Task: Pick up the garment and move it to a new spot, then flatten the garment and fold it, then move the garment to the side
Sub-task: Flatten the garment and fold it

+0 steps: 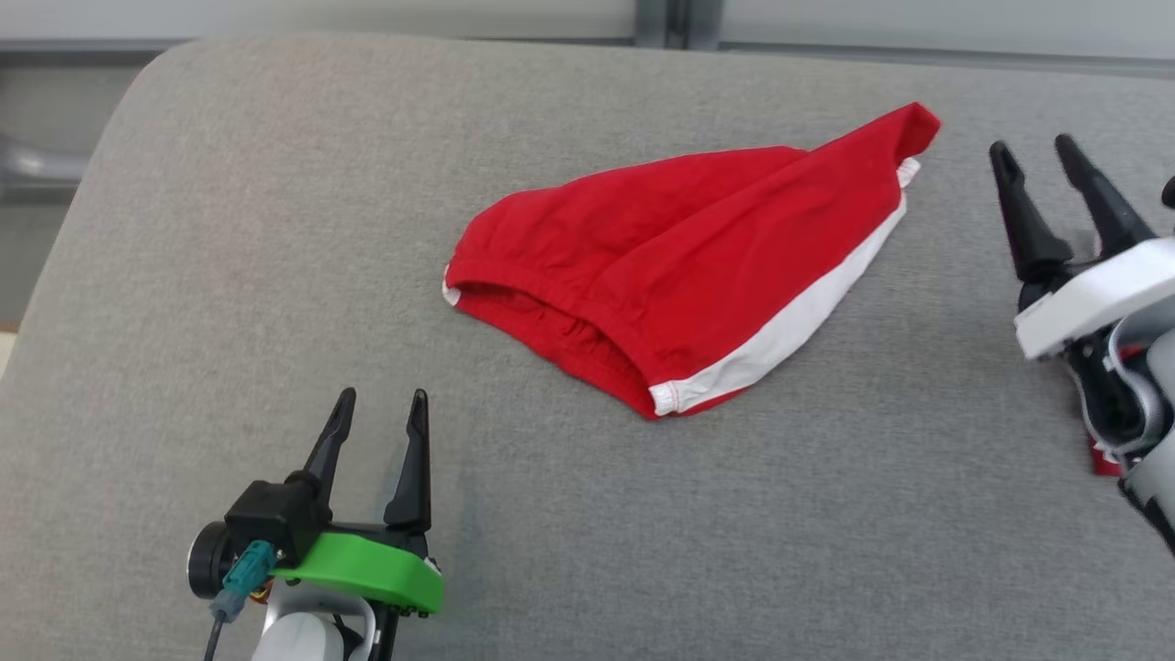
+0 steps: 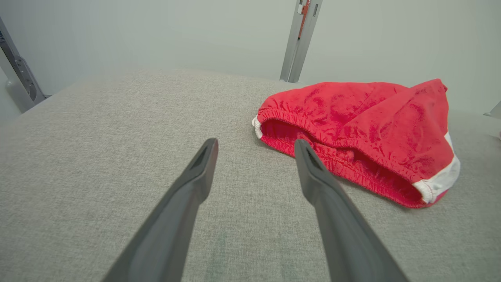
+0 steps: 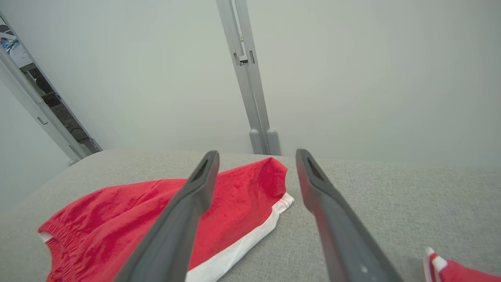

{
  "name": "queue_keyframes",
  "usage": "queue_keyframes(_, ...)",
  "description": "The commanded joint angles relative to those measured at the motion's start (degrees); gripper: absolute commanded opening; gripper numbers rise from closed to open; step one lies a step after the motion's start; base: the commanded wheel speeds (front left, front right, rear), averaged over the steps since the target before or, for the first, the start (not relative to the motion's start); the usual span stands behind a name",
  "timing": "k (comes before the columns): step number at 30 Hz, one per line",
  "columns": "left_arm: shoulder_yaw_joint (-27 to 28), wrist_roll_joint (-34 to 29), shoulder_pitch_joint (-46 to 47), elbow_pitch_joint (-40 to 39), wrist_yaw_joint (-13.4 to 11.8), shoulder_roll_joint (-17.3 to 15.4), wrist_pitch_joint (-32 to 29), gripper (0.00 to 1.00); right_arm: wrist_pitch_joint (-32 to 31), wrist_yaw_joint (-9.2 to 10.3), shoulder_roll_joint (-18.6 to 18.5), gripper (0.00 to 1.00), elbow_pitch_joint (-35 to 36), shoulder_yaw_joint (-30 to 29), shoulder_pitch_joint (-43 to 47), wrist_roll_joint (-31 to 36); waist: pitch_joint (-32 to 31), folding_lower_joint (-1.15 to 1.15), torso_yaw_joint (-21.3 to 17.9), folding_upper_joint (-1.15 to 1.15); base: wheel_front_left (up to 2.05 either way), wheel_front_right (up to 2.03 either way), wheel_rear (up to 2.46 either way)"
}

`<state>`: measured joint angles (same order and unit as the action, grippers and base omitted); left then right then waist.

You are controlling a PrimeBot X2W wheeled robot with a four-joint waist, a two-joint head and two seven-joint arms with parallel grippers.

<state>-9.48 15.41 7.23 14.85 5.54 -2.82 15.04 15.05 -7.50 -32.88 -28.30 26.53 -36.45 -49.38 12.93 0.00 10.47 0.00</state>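
On grey cushion [image 1: 229, 229], red garment [image 1: 679, 266] lies free (white trim); left gripper [image 1: 383, 399], right gripper [image 1: 1033, 156] both wide, empty

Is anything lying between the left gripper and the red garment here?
Nothing. The head view shows bare grey cushion between the left gripper and the red garment; the left wrist view shows the same bare stretch.
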Motion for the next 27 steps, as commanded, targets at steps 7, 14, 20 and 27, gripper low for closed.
queue_keyframes(7, -1.08, 0.46, -1.31, -1.25, -0.09, -0.19, 0.17, 1.00, 0.12, 0.03, 7.18, 1.00, 12.73, -10.39, 14.87, 11.06, -8.72, 0.00, -11.44, 0.00, 0.00, 0.00, 0.00)
queue_keyframes(14, -2.89, 2.46, -2.07, -0.05, 0.48, -0.16, -0.30, 1.00, 0.12, 0.03, 13.92, 1.00, 20.35, -16.54, 26.18, 17.32, -9.53, 0.00, -13.73, 0.00, 0.00, 0.00, 0.00)
queue_keyframes(20, -7.04, 6.43, 0.86, 3.18, 1.36, -0.19, -6.57, 1.00, 0.12, 0.03, 16.01, 1.00, 20.99, -17.38, 29.23, 18.02, -8.99, 0.00, -15.06, 0.00, 0.00, 0.00, 0.00)
queue_keyframes(27, -11.54, 14.35, 5.77, 9.92, 1.90, -0.41, -17.69, 1.00, 0.13, 0.03, 16.35, 1.00, 20.68, -15.91, 27.62, 18.27, -7.85, 0.00, -17.28, 0.00, 0.00, 0.00, 0.00)
